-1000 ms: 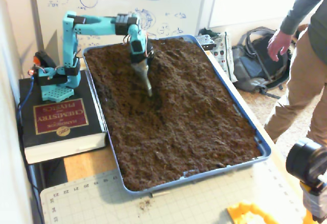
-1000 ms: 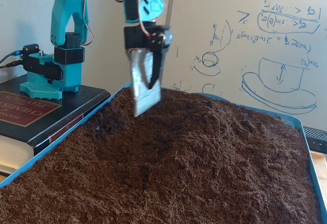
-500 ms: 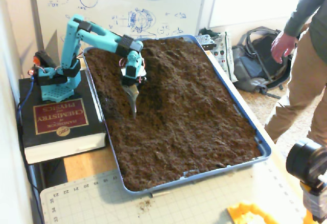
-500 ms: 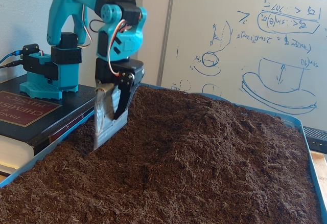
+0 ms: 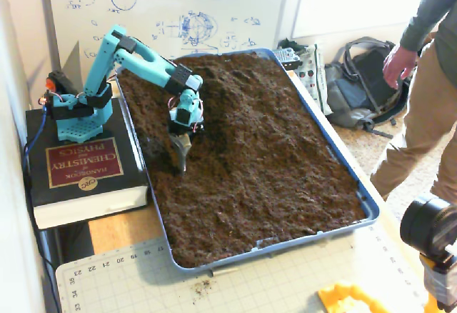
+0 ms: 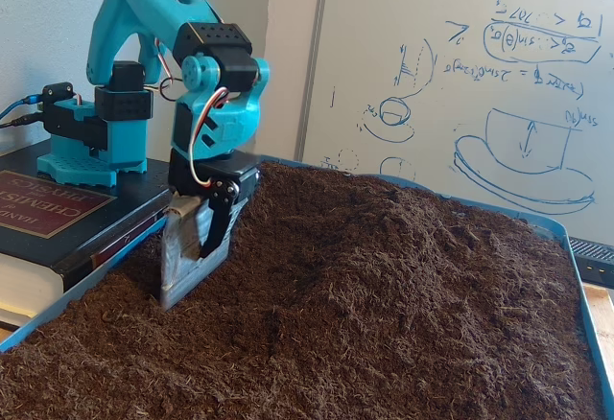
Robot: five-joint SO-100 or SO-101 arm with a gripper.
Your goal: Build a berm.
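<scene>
Dark brown soil fills the blue tray. A broad raised ridge, the berm, runs down the middle of the soil, with a shallow trough to its left in both fixed views. My turquoise arm reaches down near the tray's left rim. The gripper carries a flat silver blade on one finger, and the black finger lies against it, shut. The blade's lower edge touches the soil in the trough beside the ridge.
The arm's base stands on a thick chemistry handbook left of the tray. A person stands at the right beside a backpack. A black camera, a cutting mat and a yellow object lie in front.
The arm swung from over the tray's middle toward its left rim and came down; the blade went from hanging above the soil to touching it. The person's hand shifted slightly.
</scene>
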